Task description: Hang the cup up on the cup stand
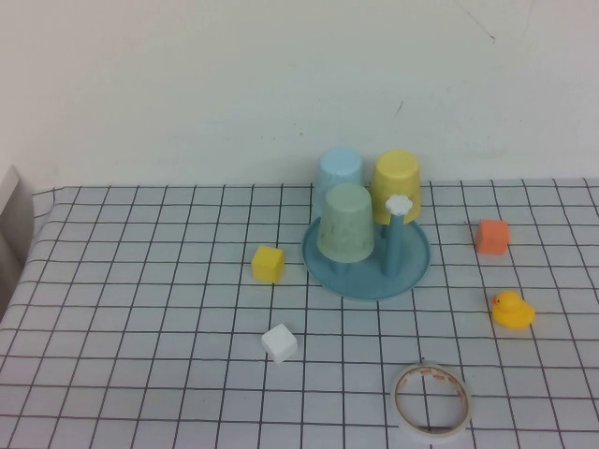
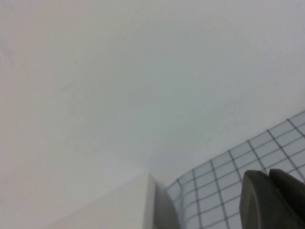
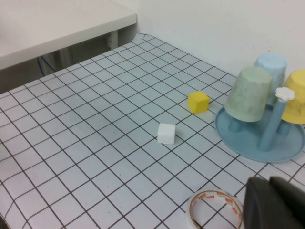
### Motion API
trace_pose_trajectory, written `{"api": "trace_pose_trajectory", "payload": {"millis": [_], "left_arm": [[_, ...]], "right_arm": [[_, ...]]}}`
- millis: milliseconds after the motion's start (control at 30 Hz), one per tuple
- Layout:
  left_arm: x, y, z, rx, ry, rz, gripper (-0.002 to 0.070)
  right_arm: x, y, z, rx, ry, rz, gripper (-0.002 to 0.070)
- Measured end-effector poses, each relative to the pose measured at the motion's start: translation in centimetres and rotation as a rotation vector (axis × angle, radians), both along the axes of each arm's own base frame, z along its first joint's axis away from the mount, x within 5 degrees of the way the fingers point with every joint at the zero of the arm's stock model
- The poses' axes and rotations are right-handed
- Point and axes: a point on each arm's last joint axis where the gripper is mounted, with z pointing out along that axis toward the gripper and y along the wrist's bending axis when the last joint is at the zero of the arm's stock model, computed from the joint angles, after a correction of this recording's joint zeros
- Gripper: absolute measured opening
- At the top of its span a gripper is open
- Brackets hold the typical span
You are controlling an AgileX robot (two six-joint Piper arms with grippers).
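Observation:
The pale mint-green cup (image 1: pixel 344 223) sits upside down over a front peg of the blue cup stand (image 1: pixel 412 267); it also shows in the right wrist view (image 3: pixel 249 94). A light blue cup (image 1: pixel 339 170) and a yellow cup (image 1: pixel 396 180) hang upside down on the rear pegs. One peg with a white flower knob (image 1: pixel 400 204) stands bare. Neither arm shows in the high view. My left gripper (image 2: pixel 268 174) is shut and empty pointing toward the table's far left corner from a distance. My right gripper (image 3: pixel 269 180) is shut and empty, high up on the near side of the tape roll, short of the stand (image 3: pixel 248 143).
A yellow cube (image 1: pixel 268 263) and a white cube (image 1: pixel 280 342) lie left of the stand. An orange cube (image 1: pixel 491 237) and a yellow duck (image 1: pixel 512 310) lie to its right. A tape roll (image 1: pixel 431 399) lies near the front edge. A white desk (image 3: pixel 47 28) borders the table's left.

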Motion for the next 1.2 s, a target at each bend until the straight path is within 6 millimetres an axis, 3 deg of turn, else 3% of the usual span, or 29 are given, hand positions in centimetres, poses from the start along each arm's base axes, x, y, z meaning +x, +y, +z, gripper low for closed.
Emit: {"api": "trace_pose_trajectory", "payload": {"millis": [133, 333, 433, 567, 633, 733, 933, 1200], "left_arm": [[0.1, -0.2, -1.0, -0.245, 0.023, -0.028, -0.0001], [0.0, -0.9, -0.5, -0.037, -0.046, -0.087, -0.0001], [0.0, -1.5, -1.2, 0.015, 0.030, -0.146, -0.0001], [-0.4, -1.7, -4.0, -0.338, 0.377, -0.145, -0.0001], [-0.4, -1.6, -4.0, -0.523, 0.403, -0.111, -0.0001], [-0.3, -1.4, -4.0, -0.648, 0.408, -0.082, -0.0001], [-0.3, -1.4, -4.1, -0.649, 0.406, -0.075, -0.0001], [-0.3, -1.0, -4.1, -0.497, 0.374, -0.016, -0.0001]], "right_arm": [[0.0, 0.0, 0.0, 0.000, 0.000, 0.000, -0.0001], [0.0, 0.0, 0.0, 0.000, 0.000, 0.000, -0.0001], [0.0, 0.0, 0.0, 0.001, 0.001, -0.001, -0.0001], [0.0, 0.0, 0.0, 0.001, 0.001, -0.001, -0.0001], [0.0, 0.0, 0.0, 0.001, 0.001, -0.001, -0.0001], [0.0, 0.0, 0.0, 0.003, 0.002, -0.001, -0.0001], [0.0, 0.0, 0.0, 0.003, 0.002, -0.001, -0.0001], [0.0, 0.0, 0.0, 0.003, 0.002, -0.001, -0.0001]]}}
